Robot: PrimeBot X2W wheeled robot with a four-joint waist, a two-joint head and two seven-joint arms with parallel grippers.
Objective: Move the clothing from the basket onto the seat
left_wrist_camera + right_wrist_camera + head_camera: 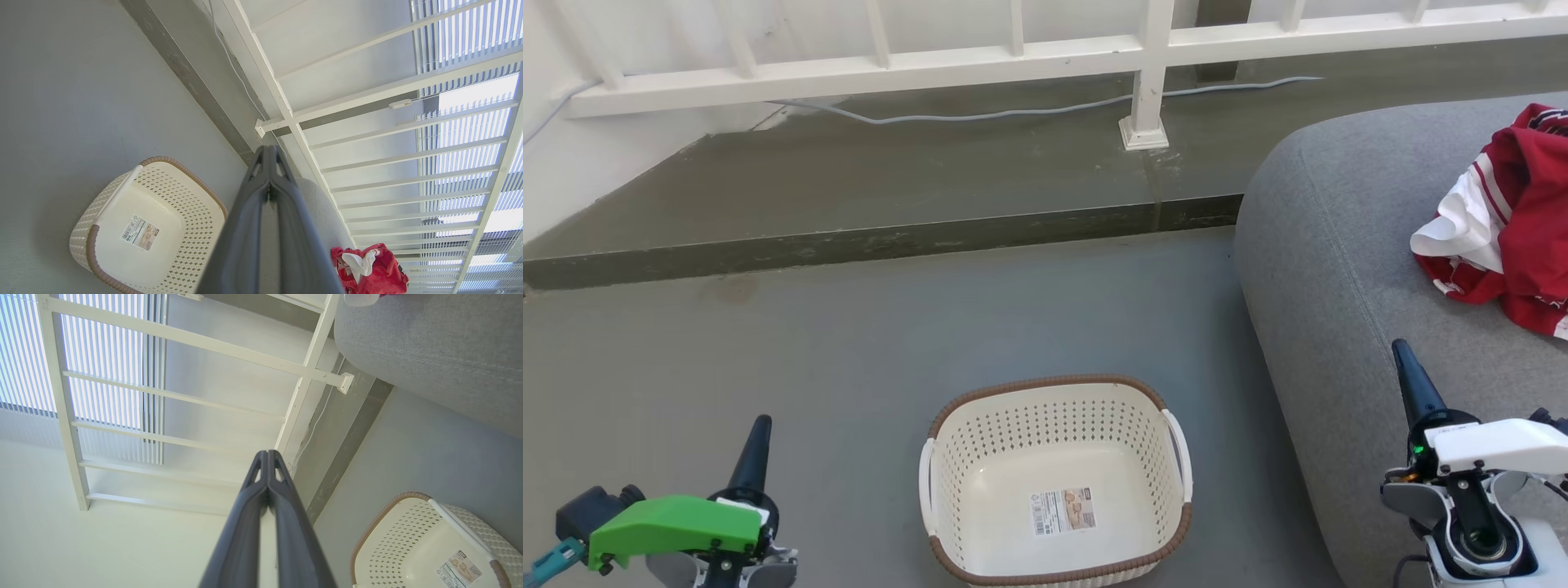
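The red clothing (1515, 229) with white striped panels lies bunched on the grey seat (1339, 269) at the right; the left wrist view also catches the clothing (374, 271). The cream basket (1058, 482) with a brown rim stands on the floor, holding just a paper label (1063, 510). My left gripper (760, 429) is shut and holds nothing, left of the basket. My right gripper (1403, 353) is shut and holds nothing, over the seat's front edge. The wrist views show each pair of fingers pressed together, left gripper (267, 151) and right gripper (267, 455).
A raised grey step (866, 237) runs across behind the basket, with a white railing (1143, 73) and a grey cable (1013, 110) on it. Grey floor (809, 351) spreads around the basket.
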